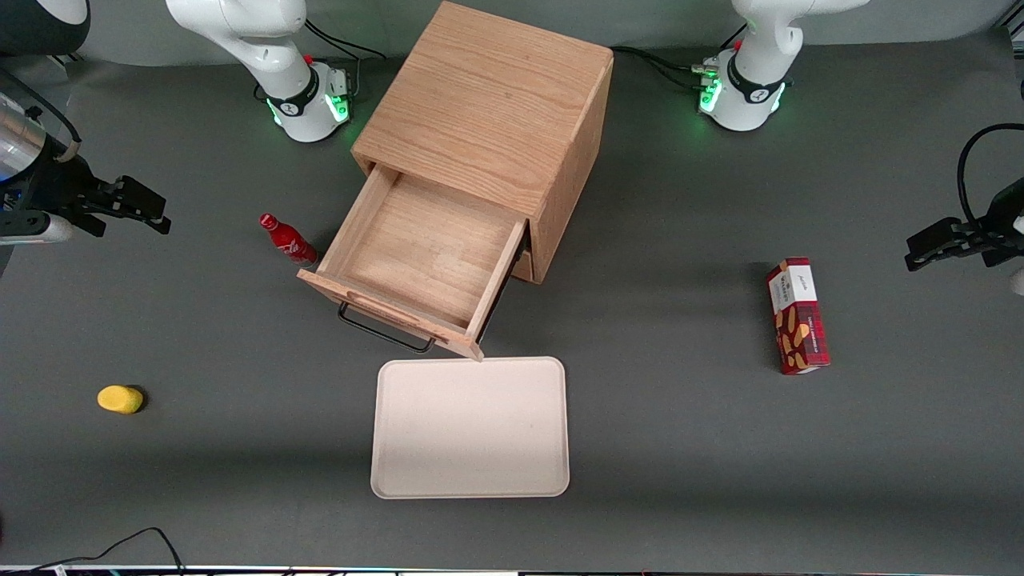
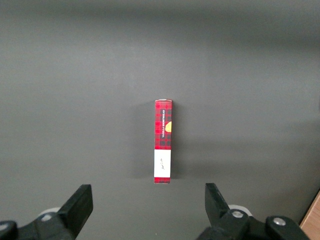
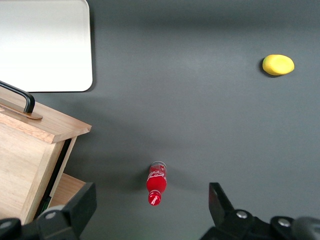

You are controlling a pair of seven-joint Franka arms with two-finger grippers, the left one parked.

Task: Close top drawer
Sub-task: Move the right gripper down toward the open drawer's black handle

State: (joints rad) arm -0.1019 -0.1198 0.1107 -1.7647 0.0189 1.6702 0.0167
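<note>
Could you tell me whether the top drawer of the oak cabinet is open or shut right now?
Open. The top drawer is pulled well out of the cabinet, its empty wooden floor exposed. The gripper, fingers apart, hovers toward the working arm's end of the table, touching nothing.

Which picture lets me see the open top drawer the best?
The front view. There the whole top drawer shows, pulled out of the cabinet, empty, with its black handle. The right wrist view catches only a corner of it, seen past the open hand, which hangs above the red bottle. The left wrist view shows none of it.
</note>
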